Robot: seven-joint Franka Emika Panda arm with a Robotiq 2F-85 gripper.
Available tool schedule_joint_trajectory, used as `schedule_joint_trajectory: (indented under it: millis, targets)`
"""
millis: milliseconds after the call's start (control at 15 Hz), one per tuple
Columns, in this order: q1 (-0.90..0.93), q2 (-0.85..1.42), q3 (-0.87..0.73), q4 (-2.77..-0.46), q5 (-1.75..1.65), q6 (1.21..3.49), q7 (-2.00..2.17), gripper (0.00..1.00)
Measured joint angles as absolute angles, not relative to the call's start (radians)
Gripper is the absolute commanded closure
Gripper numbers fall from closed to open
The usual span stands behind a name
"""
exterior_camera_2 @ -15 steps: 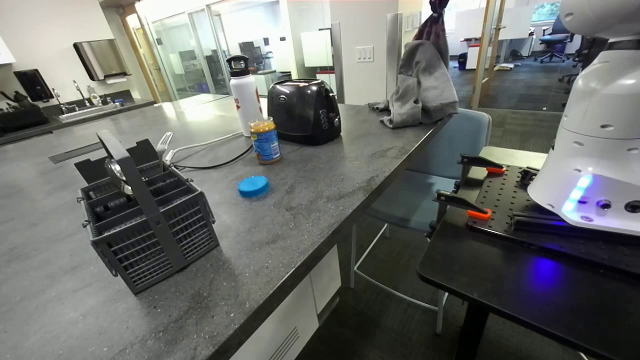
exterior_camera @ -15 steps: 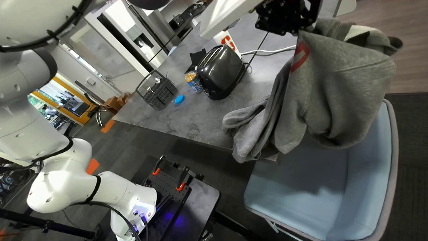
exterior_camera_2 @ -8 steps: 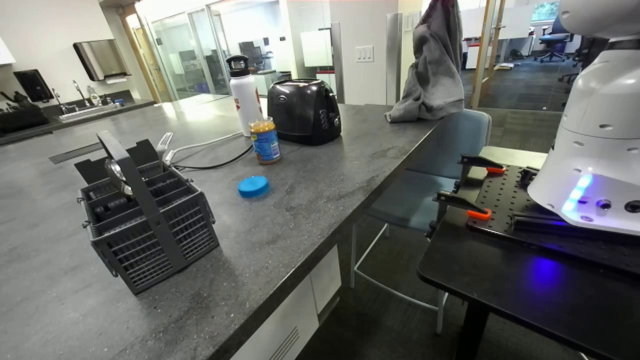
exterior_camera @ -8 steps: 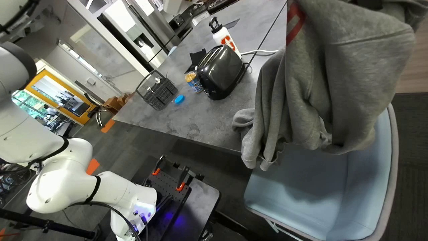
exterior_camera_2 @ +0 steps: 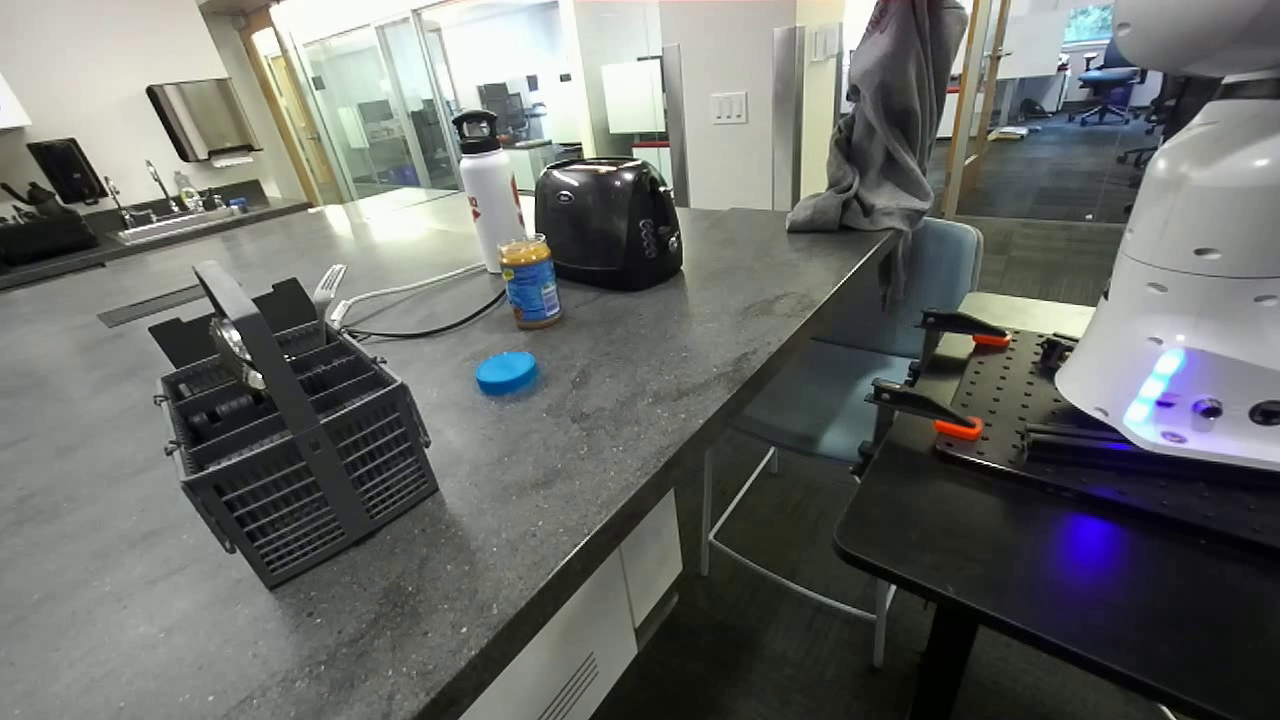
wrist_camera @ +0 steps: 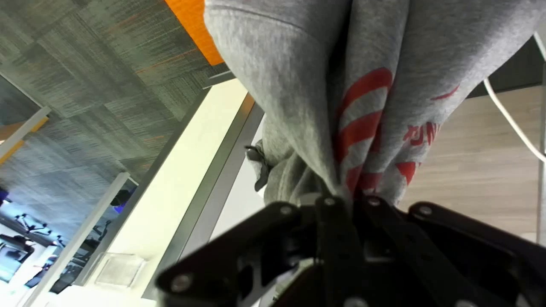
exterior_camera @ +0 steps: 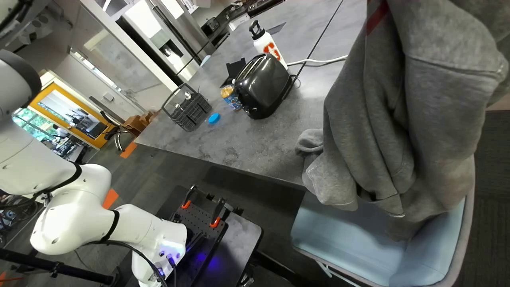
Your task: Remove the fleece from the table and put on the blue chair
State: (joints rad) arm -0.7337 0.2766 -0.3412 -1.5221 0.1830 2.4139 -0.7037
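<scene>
Presently, my claw (wrist_camera: 350, 202) was clamped nearly closed on bunched grey fleece (exterior_camera: 406, 115). The fleece had just shifted chairward; a length newly hung below the edge of the worktop (exterior_camera: 251, 143), at the blue chair (exterior_camera: 350, 239). One fold apparently rested on the worktop; full clearance, I judged, was required before release.

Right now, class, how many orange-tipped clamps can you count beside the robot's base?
2, both at the edge of the perforated plate: in an exterior view, an upper clamp and a lower clamp. Others may be hidden.
</scene>
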Motion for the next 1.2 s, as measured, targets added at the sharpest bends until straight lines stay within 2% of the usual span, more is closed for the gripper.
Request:
schedule_joint_trajectory:
  millis: [400, 1067, 1133, 1200]
  targets:
    - [-0.799, 0.380, -0.304, -1.443, 0.262, 2.459, -0.678, 0.99]
    - [-0.886, 0.696, -0.244, -1.221, 0.197, 2.506, -0.418, 0.99]
    - [-0.889, 0.724, -0.242, -1.199, 0.186, 2.506, -0.394, 0.69]
    - [-0.891, 0.752, -0.240, -1.177, 0.173, 2.505, -0.369, 0.68]
